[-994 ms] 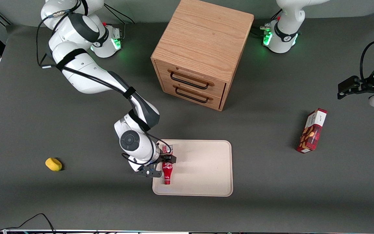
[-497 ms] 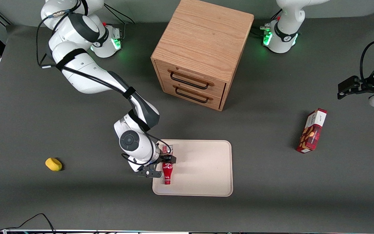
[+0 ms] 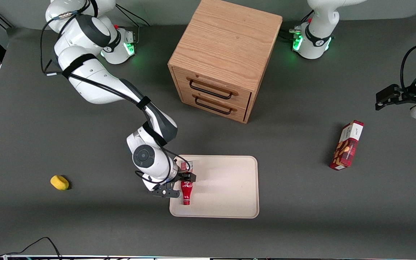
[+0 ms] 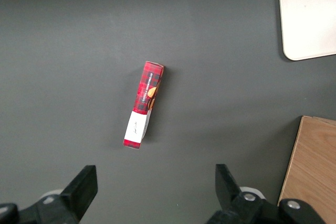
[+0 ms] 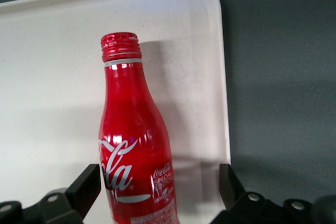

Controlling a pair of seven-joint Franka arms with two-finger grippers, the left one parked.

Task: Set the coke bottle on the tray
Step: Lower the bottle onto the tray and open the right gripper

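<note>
Here's the bottle (image 3: 186,190), lying on the tray (image 3: 226,187) near the tray's end toward the working arm, cap pointing at the front camera. Its base sticks out behind the claw (image 3: 179,185), and up close the bottle (image 5: 134,150) is cut off below the lettering, so the base never shows there. The fingers (image 5: 84,188) stand either side of the body with a gap showing, spread apart and not pinching it; whether a pad touches the far flank is hard to say. The tray (image 5: 52,66) rim curves round just past the cap.

The arm reaches from its base at the rear of the tabletop (image 3: 31,137), elbow folded, wrist bent down over the tray's edge, claw low over the bottle.

Toward the working arm's end, a small yellow lump (image 3: 59,182), too small to identify. Toward the parked arm's end, a red box (image 3: 346,145). Farthest back, the wooden drawer cabinet (image 3: 224,57), both drawers closed.
</note>
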